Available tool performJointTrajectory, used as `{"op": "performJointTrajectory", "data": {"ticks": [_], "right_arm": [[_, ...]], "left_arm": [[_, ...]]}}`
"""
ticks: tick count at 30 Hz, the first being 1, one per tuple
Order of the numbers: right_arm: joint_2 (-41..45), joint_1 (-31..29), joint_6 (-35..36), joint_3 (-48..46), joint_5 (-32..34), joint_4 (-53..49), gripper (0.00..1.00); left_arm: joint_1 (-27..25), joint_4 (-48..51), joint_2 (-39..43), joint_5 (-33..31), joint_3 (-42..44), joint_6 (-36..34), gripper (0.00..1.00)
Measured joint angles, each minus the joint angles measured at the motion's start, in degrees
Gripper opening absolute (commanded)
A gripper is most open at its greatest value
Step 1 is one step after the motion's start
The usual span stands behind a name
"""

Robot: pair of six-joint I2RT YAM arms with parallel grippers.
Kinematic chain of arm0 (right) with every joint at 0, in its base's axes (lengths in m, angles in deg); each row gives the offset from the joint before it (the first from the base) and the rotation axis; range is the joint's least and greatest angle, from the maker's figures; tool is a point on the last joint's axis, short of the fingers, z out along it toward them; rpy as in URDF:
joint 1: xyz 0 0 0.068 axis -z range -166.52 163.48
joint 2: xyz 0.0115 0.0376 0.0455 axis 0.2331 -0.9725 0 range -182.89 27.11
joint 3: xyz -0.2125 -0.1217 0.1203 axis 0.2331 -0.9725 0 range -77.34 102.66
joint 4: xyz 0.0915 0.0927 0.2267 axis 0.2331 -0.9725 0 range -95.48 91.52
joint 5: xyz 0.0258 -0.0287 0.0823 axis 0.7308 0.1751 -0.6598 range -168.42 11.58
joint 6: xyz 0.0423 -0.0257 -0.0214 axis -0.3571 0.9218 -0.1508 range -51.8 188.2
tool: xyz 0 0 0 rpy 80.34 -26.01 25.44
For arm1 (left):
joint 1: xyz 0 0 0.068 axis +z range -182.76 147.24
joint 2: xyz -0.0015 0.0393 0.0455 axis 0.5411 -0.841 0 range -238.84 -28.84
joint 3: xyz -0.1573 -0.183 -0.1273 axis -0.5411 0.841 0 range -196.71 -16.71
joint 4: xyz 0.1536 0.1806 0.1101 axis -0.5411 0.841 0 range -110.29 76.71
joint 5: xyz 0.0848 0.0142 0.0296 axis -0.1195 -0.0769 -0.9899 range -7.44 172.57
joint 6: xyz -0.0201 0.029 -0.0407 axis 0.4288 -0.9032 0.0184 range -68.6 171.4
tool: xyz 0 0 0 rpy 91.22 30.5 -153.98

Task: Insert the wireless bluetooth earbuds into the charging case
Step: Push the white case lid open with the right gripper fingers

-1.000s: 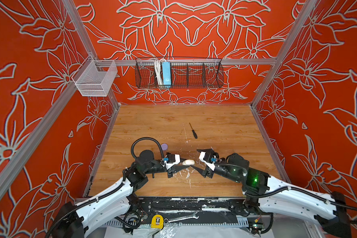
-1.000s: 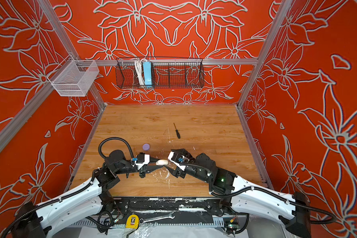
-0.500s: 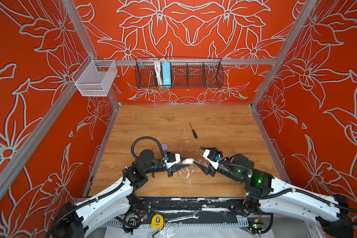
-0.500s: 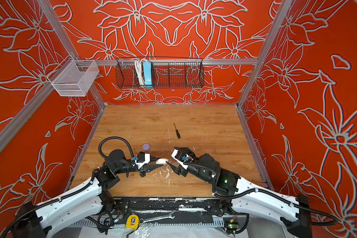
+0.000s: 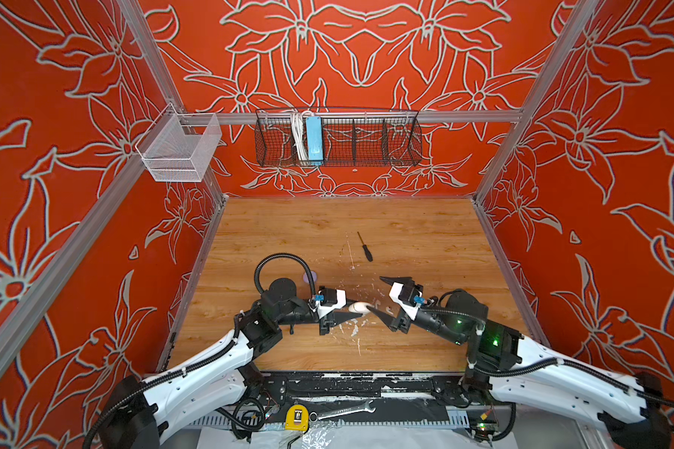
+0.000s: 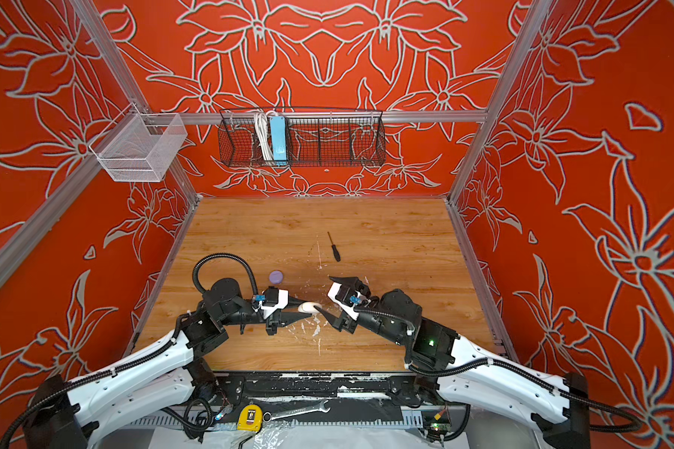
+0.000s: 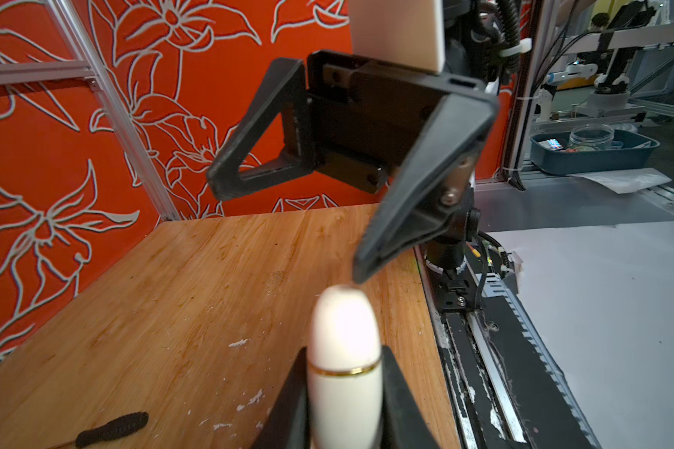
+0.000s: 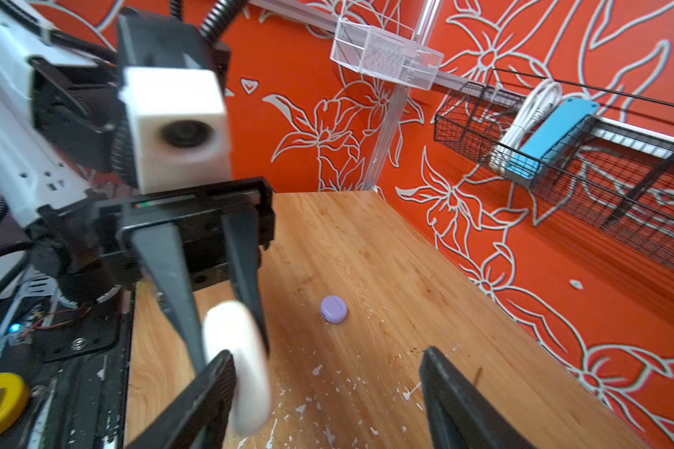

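A closed cream-white charging case (image 5: 358, 307) (image 6: 308, 308) with a gold seam band (image 7: 343, 322) is held above the wooden table near its front. My left gripper (image 5: 353, 311) (image 7: 344, 352) is shut on its sides. My right gripper (image 5: 374, 292) (image 6: 323, 292) (image 8: 327, 353) faces it from the right, open. One of its fingertips (image 7: 360, 272) rests at or just off the case's free end (image 8: 242, 350). A closed lavender charging case (image 5: 309, 276) (image 6: 276, 276) (image 8: 334, 309) lies on the table behind the left gripper. The earbuds are out of view.
A black screwdriver (image 5: 364, 247) lies mid-table. White flecks (image 5: 355, 330) dot the wood below the grippers. A black wire basket (image 5: 337, 136) and a white mesh basket (image 5: 180, 149) hang on the walls. A yellow tape measure (image 5: 296, 418) and a wrench (image 5: 343, 410) lie on the front rail.
The right arm's elbow has drifted a little to the right while its open gripper stays beside the case. The left gripper holds the cream-white case in nearly the same place.
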Motion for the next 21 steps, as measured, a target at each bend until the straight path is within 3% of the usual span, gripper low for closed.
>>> {"op": "performJointTrajectory", "data": {"ticks": [4, 12, 21], "right_arm": [[-1.0, 0.0, 0.2, 0.0, -3.0, 0.0, 0.78], [-8.2, -0.1, 0.1, 1.3, -1.4, -1.8, 0.73], [-6.2, -0.4, -0.1, 1.2, 0.9, -2.2, 0.71]], "left_arm": [[0.0, 0.9, -0.5, -0.9, 0.0, 0.0, 0.00], [0.0, 1.4, -0.6, -0.9, 0.0, 0.0, 0.00], [0.0, 0.8, -0.6, -1.2, -0.5, 0.0, 0.00]]}}
